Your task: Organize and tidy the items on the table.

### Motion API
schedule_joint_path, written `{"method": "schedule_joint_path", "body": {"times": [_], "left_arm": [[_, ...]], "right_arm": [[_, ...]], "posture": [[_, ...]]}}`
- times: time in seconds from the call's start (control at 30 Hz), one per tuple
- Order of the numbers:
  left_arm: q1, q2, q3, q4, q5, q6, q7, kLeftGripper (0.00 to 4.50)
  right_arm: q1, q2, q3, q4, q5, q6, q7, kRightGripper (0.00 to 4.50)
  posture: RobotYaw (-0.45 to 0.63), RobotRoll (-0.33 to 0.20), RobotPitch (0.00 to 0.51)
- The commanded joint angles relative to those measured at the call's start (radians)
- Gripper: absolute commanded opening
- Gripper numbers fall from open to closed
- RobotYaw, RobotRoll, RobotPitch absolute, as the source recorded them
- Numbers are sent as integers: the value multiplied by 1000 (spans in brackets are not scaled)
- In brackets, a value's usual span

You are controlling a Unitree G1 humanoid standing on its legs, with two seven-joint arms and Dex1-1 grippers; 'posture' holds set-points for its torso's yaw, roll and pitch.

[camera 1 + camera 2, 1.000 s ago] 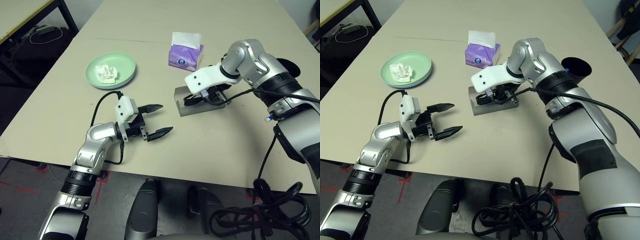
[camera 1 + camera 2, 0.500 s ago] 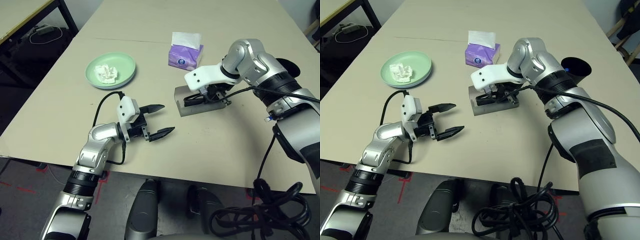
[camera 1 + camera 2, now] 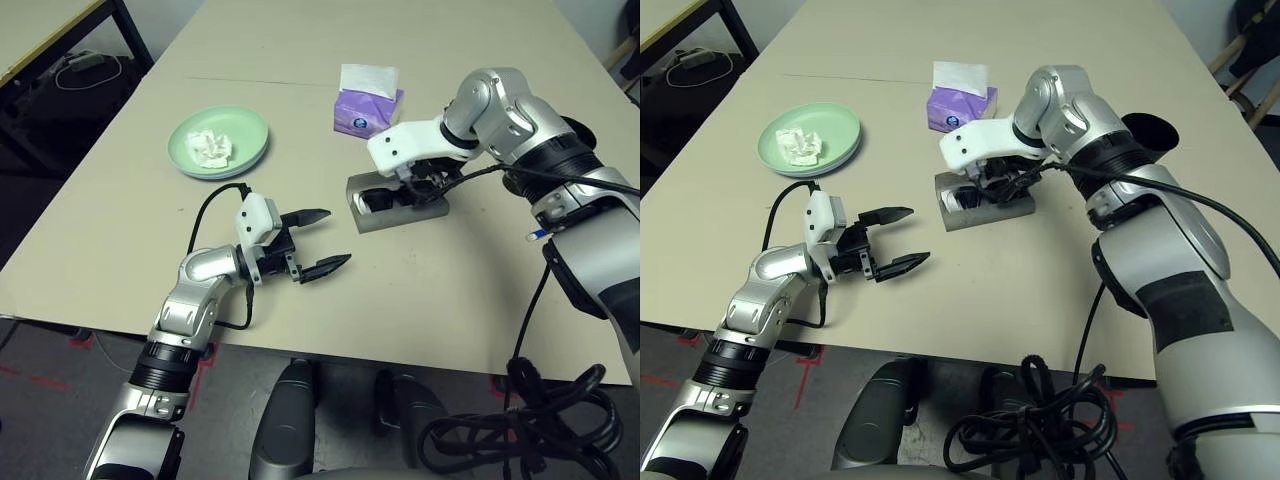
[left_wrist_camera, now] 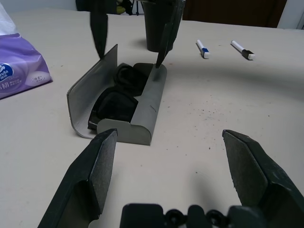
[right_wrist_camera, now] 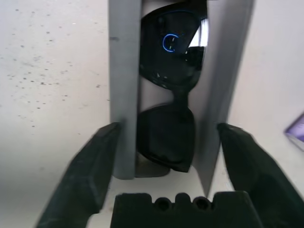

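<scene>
The grey glasses case [image 3: 372, 213] lies open in the middle of the table [image 3: 450, 300], and the black sunglasses [image 5: 167, 128] rest inside it. My right gripper [image 5: 170, 132] hangs open just above the case, one finger on each side, holding nothing. My left gripper [image 3: 337, 237] hovers open nearer the front edge, left of the case, and holds nothing. A pale green plate [image 3: 245, 133] with crumpled white tissue [image 3: 211, 148] sits at the far left. Right of the case are a black cup [image 4: 156, 26] and a white blue-capped pen [image 4: 203, 49].
A purple tissue box [image 3: 368, 105] stands just behind the case. A second white pen with a dark cap [image 4: 241, 49] lies beside the blue-capped one. A black-legged desk [image 3: 60, 40] stands past the table's far left corner. Bare tabletop lies in front of the case.
My right gripper has opened, let go of the sunglasses in the case, and lifted a little. My left arm has stayed nearly still.
</scene>
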Motion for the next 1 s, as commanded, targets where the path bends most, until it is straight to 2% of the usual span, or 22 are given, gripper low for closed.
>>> {"method": "schedule_joint_path", "body": {"times": [0.03,0.13,0.27,0.43,0.57,0.63,0.73,0.83,0.93,1.0], "left_arm": [[-1,-8,-17,17,11,-5,0,4500],[-7,-10,-15,20,11,-3,0,4500],[-6,3,0,25,11,4,6,4500],[-21,19,45,39,-13,38,27,4500],[-32,15,40,62,-4,39,25,4500],[-42,9,40,84,-1,30,23,4500],[-77,-22,34,134,23,4,52,4500],[-116,-46,46,186,41,-32,85,4500],[-134,-44,62,229,41,-63,89,4500],[-151,-37,66,268,47,-96,82,4500]], "right_arm": [[-41,3,-31,27,10,2,-28,4466],[-59,-16,-76,9,45,46,-31,4466],[-23,-43,-137,-75,90,141,-26,4466],[256,-126,-291,-453,256,448,6,4466],[485,-133,-414,-715,371,677,-84,4466],[584,-103,-470,-815,428,766,-155,4466],[750,-29,-584,-917,528,772,-282,4466],[857,86,-705,-939,623,699,-431,4466],[908,149,-742,-949,674,646,-523,4466],[983,195,-768,-934,700,513,-571,4466]], "posture": [[291,0,153],[279,0,147],[256,0,136],[173,0,126],[140,0,131],[124,0,133],[116,0,138],[114,0,143],[113,0,145],[113,0,148]]}}
